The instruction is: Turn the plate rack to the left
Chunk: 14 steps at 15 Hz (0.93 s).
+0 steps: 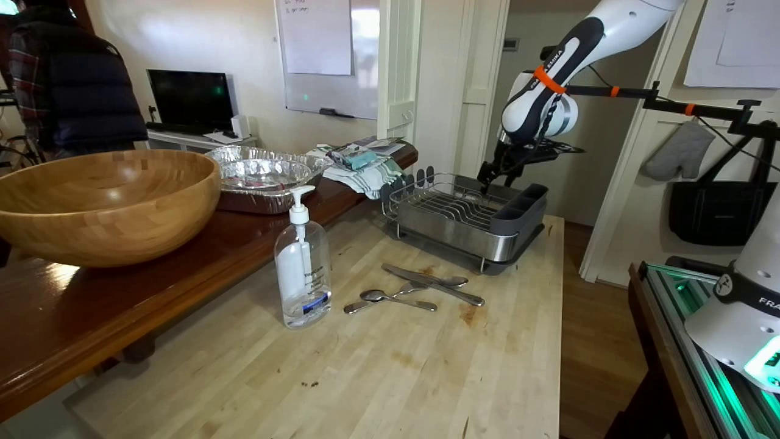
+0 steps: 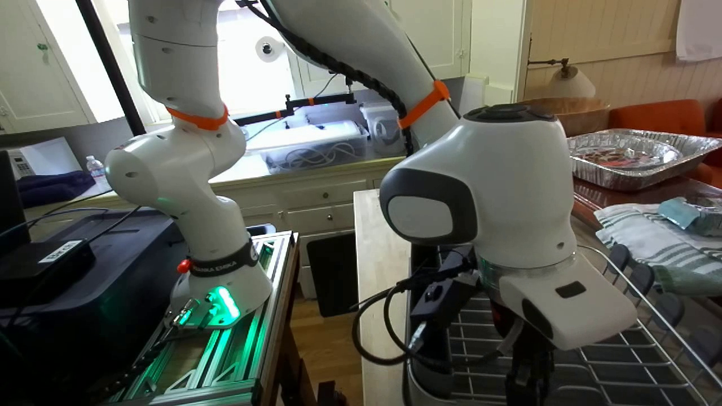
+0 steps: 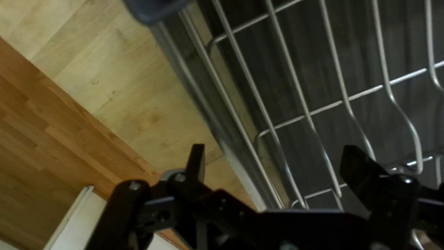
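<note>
Angular black hand at wire rack

In an exterior view the arm's wrist hides part of the plate rack, which runs off the lower edge and the right edge. The wrist view crops it too, at the top and right. Whether the fingers touch the plate rack cannot be told. In an exterior view the wooden bowl is cut by the left edge, the desk by the lower edge, and the person by the top. The print on the soap bottle is too small to read, and what lies in the foil tray is unclear.
</note>
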{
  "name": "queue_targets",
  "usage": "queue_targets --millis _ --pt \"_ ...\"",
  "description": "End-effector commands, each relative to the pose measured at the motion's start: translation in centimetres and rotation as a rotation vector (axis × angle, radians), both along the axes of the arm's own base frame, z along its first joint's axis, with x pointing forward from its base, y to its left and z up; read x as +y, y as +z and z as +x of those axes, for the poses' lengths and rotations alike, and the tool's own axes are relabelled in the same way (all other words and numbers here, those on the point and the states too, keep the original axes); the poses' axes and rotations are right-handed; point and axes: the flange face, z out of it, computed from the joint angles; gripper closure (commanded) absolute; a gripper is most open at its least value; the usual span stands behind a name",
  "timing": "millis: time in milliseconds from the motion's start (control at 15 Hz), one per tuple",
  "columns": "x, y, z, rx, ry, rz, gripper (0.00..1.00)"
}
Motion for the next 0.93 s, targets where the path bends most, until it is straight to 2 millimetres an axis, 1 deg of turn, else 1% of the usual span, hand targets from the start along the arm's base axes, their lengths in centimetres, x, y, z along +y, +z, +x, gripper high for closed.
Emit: queue_targets --millis 0,133,200,267,400,467,533,600,667,800,867 --pt "0.1 -0.9 0.3 -0.037 -0.185 0.063 0.00" --pt "0.1 -1.2 0.3 -0.052 -0.268 0.081 0.00" --pt "0.0 -1.3 0.3 -0.055 -0.293 0.081 0.04" --pt "-0.2 -1.4 0.3 -0.054 -0.309 0.078 0.26" --pt "-0.3 -1.4 0.3 -0.052 -0.323 0.071 0.30" --pt "-0.4 -1.4 0.3 -0.044 -0.306 0.070 0.37" --pt "-0.6 -1.3 0.2 -0.036 -0.288 0.064 0.47" --pt "-0.8 -1.2 0.2 -0.027 -0.262 0.052 0.54" --pt "-0.8 -1.0 0.2 -0.016 -0.228 0.052 0.62" --pt "-1.0 -0.6 0.1 0.002 -0.146 0.035 0.76" --pt "-1.1 -0.4 0.2 0.015 -0.101 0.017 0.84"
